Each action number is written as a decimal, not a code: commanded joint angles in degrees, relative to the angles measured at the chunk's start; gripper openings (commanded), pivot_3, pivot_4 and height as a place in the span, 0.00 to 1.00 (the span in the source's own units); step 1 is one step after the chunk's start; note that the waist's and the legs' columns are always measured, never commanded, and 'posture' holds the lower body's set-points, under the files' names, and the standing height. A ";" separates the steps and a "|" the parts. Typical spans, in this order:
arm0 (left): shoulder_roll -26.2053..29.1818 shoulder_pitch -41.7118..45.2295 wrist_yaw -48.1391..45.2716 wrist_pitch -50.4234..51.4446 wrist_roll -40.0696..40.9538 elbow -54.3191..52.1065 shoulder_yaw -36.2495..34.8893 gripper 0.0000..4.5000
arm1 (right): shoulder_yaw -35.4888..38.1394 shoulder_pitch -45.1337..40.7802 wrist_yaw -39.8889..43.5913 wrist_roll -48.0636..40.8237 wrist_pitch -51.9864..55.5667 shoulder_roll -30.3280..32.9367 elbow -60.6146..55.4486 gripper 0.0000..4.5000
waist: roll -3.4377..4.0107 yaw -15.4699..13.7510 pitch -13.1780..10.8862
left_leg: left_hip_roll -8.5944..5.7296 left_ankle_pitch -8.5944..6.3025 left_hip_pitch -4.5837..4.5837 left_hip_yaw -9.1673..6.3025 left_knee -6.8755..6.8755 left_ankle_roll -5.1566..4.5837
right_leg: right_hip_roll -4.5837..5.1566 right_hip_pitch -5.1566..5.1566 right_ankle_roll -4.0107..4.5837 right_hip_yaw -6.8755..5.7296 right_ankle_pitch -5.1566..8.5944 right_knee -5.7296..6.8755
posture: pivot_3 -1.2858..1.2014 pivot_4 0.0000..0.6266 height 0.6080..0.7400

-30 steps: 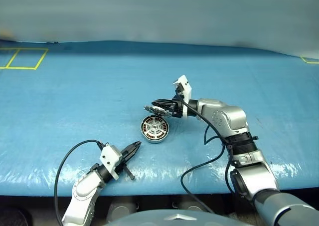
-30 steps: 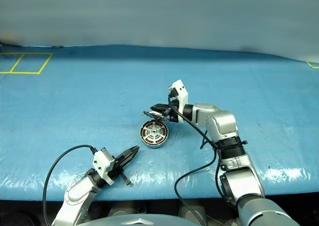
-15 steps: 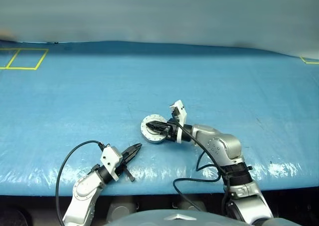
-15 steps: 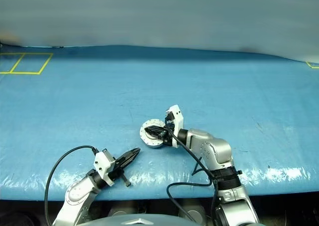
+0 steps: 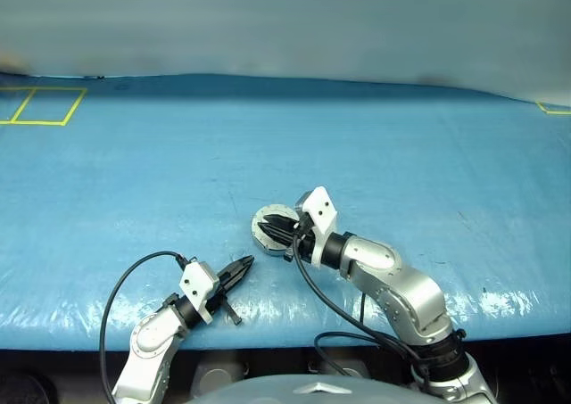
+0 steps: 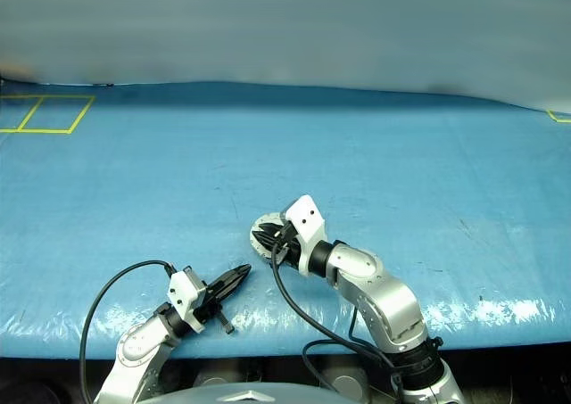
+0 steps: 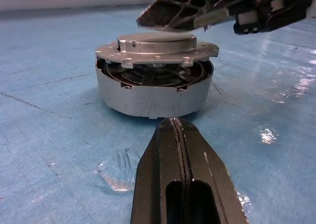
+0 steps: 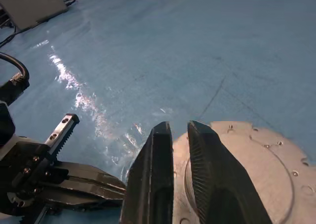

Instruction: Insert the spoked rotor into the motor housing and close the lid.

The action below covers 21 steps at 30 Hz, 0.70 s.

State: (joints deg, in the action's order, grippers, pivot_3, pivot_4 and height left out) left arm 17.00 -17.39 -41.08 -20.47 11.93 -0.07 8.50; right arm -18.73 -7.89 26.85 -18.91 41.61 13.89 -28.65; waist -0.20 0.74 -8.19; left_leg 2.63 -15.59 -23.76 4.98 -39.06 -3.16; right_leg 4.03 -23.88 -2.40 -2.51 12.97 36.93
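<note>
**Asker:** Lid (image 7: 157, 47) first. Where did it lie?

**Me:** On top of the motor housing (image 7: 153, 94), plain face up. Seen from my left wrist, its flanged rim stood a little above the housing wall, with a dark gap running round between the two edges. Something dark showed in that gap, but I could not tell whether it was the spoked rotor.

**Asker:** And your pincers?

**Me:** My right gripper (image 8: 178, 127) hung just over the lid's near side, fingers parted by a narrow slit and grasping nothing. I could not tell whether the tips touched the lid. My left gripper (image 5: 244, 262) was clenched tight, empty, low over the table and pointing at the housing from the front, apart from it.

**Asker:** How much room was there round the housing?

**Me:** Plenty at the back and on both sides. The blue table (image 5: 134, 172) ran bare from the housing to its far edge and out to the yellow tape square (image 5: 40, 105) in the far left corner. The tight side was the front. There the housing sat between my two grippers, the right forearm slanted in from the front right, and the left one lay near the table's front edge. A black cable (image 5: 120, 284) looped from my left wrist out over that front strip.

**Asker:** Was the housing near any edge?

**Me:** No. It stood well in from every edge, nearer the front one than the back.
</note>
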 commanded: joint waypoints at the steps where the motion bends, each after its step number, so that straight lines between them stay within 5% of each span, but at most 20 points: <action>1: -0.38 -0.27 0.36 -0.87 0.46 -0.87 0.06 0.00 | -2.30 -0.33 -2.72 3.91 0.39 1.92 -3.69 0.42 | -0.01 -0.02 0.00 | -0.01 0.00 0.01 0.00 -0.01 0.00 | 0.01 0.00 0.01 0.00 0.00 0.00 | 0.52 0.24 1.00; 9: -0.41 -0.38 0.89 -0.15 0.39 -1.76 0.31 0.00 | -3.06 -1.49 -5.46 7.25 -0.08 1.18 0.18 1.00 | -0.02 -0.04 0.00 | -0.01 0.00 -0.01 -0.01 -0.02 -0.01 | 0.01 0.00 0.02 -0.02 0.01 -0.01 | 0.52 0.24 1.00; 21: -0.16 -1.14 1.63 0.96 0.54 -3.60 0.37 0.00 | -5.18 -0.84 -5.69 12.50 -5.77 0.12 7.95 1.00 | -0.01 -0.01 0.00 | -0.01 0.00 0.00 -0.01 -0.02 -0.01 | -0.01 0.01 0.01 -0.02 0.01 -0.02 | 0.52 0.24 1.00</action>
State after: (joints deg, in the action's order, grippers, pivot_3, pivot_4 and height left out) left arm 16.90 -18.26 -39.63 -19.36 11.93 -1.08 8.56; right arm -23.03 -8.84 20.91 -7.09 37.44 14.05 -20.79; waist -0.21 0.73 -8.19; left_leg 2.62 -15.60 -23.75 4.98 -39.09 -3.17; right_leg 4.02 -23.86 -2.39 -2.53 12.99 36.92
